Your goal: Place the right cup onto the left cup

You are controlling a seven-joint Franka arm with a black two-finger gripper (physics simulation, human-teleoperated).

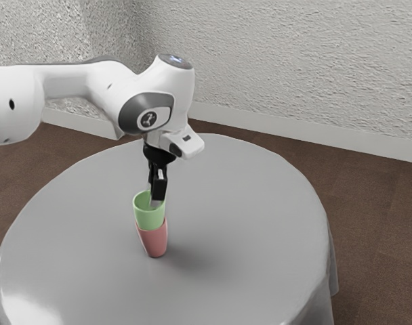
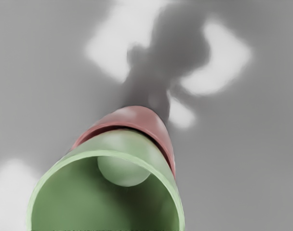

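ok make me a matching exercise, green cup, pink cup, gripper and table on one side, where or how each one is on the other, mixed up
1. green cup
2. pink cup
3. gripper
4. table

A. at the upper cup's rim
B. round-topped, draped in grey
C. lower in the stack
D. partly inside another cup

Pairs: 1-D, 2-C, 3-A, 4-B

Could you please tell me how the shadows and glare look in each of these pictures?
Exterior view: a faint, soft shadow beside the red cup, toward the view's right, and strong glare on the grey tablecloth at lower left. Wrist view: a dark, soft-edged shadow between bright patches on the cloth, and deep shade inside the green cup.
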